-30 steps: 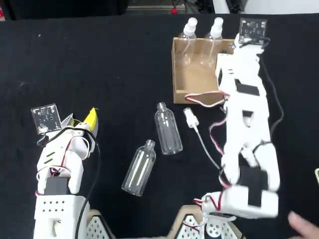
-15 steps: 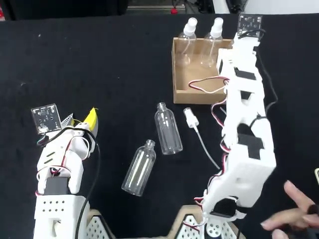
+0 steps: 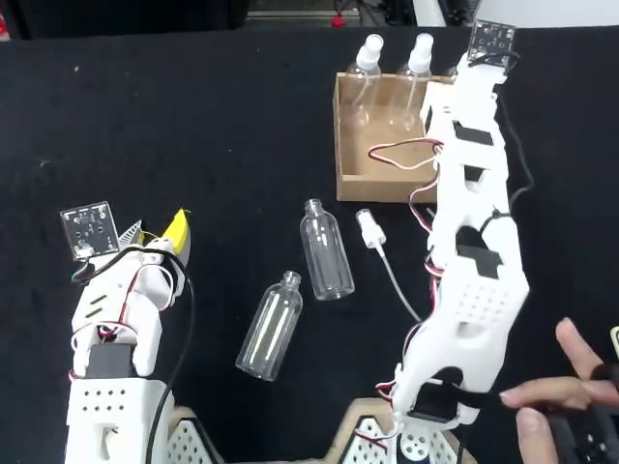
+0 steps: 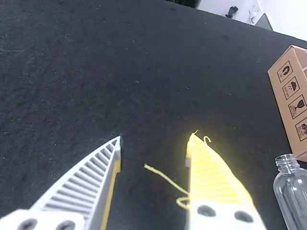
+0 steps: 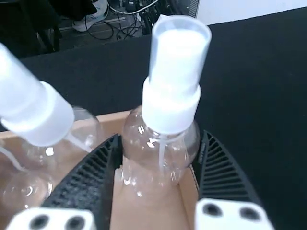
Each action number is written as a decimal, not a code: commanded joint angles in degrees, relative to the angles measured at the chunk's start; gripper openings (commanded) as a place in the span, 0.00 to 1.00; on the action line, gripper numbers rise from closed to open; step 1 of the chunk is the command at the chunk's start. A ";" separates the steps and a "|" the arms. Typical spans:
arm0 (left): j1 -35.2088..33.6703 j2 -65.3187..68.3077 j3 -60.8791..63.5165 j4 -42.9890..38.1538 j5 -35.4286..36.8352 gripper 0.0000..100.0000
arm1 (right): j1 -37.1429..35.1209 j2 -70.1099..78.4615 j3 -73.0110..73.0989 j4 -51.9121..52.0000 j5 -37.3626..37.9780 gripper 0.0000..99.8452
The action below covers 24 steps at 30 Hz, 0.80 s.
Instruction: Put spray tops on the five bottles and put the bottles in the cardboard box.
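Black worktop; cables lie on the room floor past its far edge. The cardboard box, upper right, holds capped bottles, and the right gripper clasps one capped bottle in it. An uncapped bottle, a second uncapped bottle and a loose spray top lie at centre. The left gripper, lower left, gapes over bare worktop.

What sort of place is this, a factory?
Probably a robotics lab bench: a small left arm and right arm on a black-covered table, a cardboard box, and loose cables on the floor behind.
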 commanded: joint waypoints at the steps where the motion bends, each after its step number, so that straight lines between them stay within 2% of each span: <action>1: 0.75 -0.62 -0.48 -1.14 0.35 0.21 | 0.79 1.71 -7.43 -1.67 -0.53 0.17; 24: 0.75 -0.62 -0.48 -1.32 0.18 0.21 | 1.05 5.05 -10.68 -0.88 -0.26 0.17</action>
